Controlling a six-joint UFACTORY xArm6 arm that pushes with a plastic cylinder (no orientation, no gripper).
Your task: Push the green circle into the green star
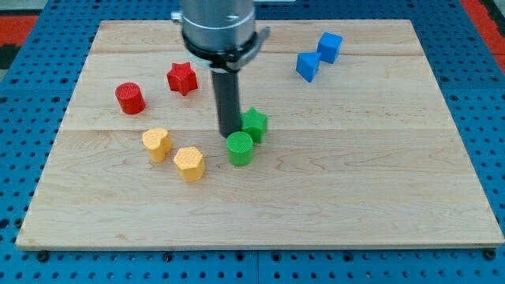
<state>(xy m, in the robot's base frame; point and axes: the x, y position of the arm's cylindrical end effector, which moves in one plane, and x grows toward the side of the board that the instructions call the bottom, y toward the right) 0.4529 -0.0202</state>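
We logged one relation. The small green plastic circle block (240,148) sat near the middle of the pale wooden tabletop (379,181). The small green plastic star block (254,124) lay at about one o'clock from it, just beside it; we could not tell whether the two touched. Our tip (229,132), the lower end of the straight dark rod, stood at about eleven o'clock from the circle and at about nine o'clock from the star, close to both. No jaws exist on this rig, so no opening state applied. We judged the tip sat on the wrong side: a push toward one o'clock would need it at the circle's seven o'clock.
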